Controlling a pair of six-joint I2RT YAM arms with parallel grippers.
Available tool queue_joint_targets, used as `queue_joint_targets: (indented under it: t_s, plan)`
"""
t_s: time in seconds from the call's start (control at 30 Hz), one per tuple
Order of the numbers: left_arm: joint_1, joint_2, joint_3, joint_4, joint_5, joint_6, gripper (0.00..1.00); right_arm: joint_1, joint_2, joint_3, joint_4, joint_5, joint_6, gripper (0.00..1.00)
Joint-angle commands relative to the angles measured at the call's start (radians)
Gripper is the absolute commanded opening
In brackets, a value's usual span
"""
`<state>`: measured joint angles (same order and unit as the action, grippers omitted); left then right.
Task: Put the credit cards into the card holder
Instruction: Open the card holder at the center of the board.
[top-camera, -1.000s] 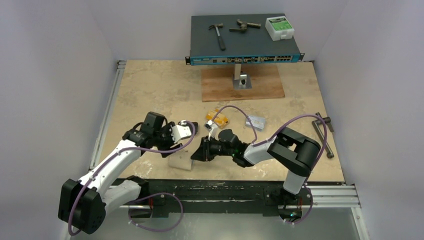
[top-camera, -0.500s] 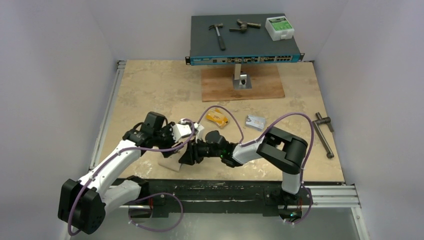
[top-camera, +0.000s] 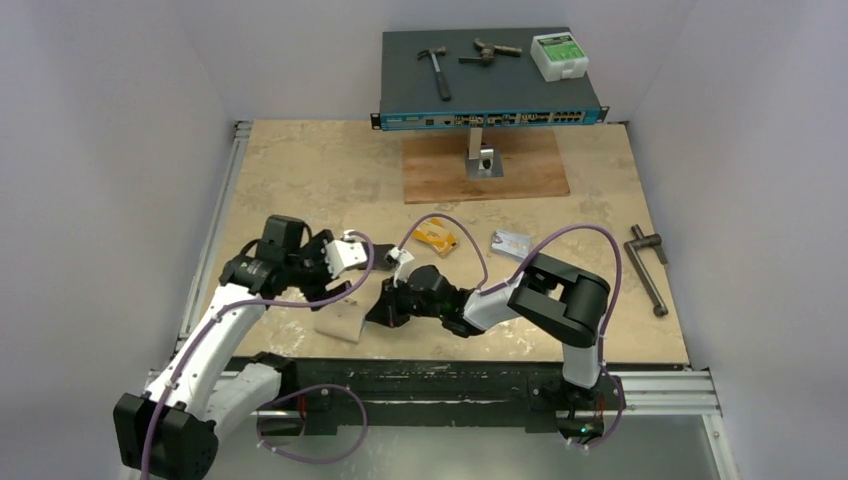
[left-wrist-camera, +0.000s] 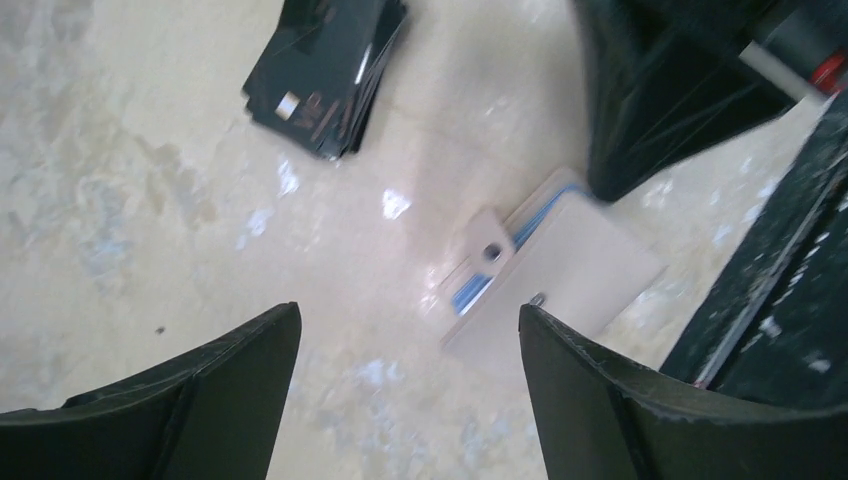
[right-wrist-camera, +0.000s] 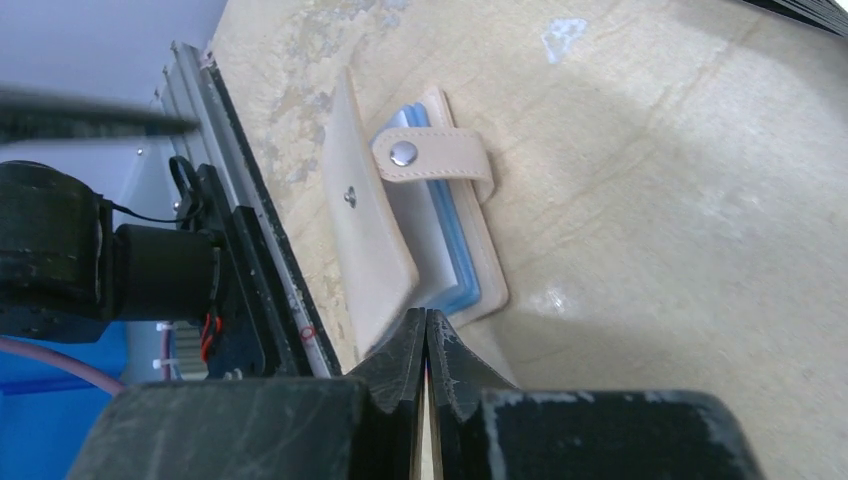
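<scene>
Now the left hand (left-wrist-camera: 408, 318) gapes wide over the card holder (left-wrist-camera: 585, 272), right hand (right-wrist-camera: 427, 328) pinched closed beside it.

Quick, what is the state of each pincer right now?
Left pincer: open, holding nothing.
Right pincer: shut; whether it grips anything thin cannot be told.
</scene>
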<state>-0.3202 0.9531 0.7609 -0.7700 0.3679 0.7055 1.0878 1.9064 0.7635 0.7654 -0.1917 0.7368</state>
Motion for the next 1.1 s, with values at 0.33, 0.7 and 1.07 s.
queue_joint_targets:
  t_s: [0.33, 0.7, 1.07]
  plan:
    - [0.262, 0.059, -0.139, -0.015, 0.043, 0.674, 0.78, -0.011, -0.072, -0.049, 0.121, -0.063, 0.009, 0.31]
    - [0.259, 0.072, -0.212, 0.083, 0.119, 0.614, 0.76, -0.013, 0.041, 0.064, 0.158, -0.152, 0.015, 0.37]
    - [0.230, 0.058, -0.190, 0.060, 0.186, 0.565, 0.75, -0.014, 0.097, 0.089, 0.215, -0.196, 0.053, 0.34]
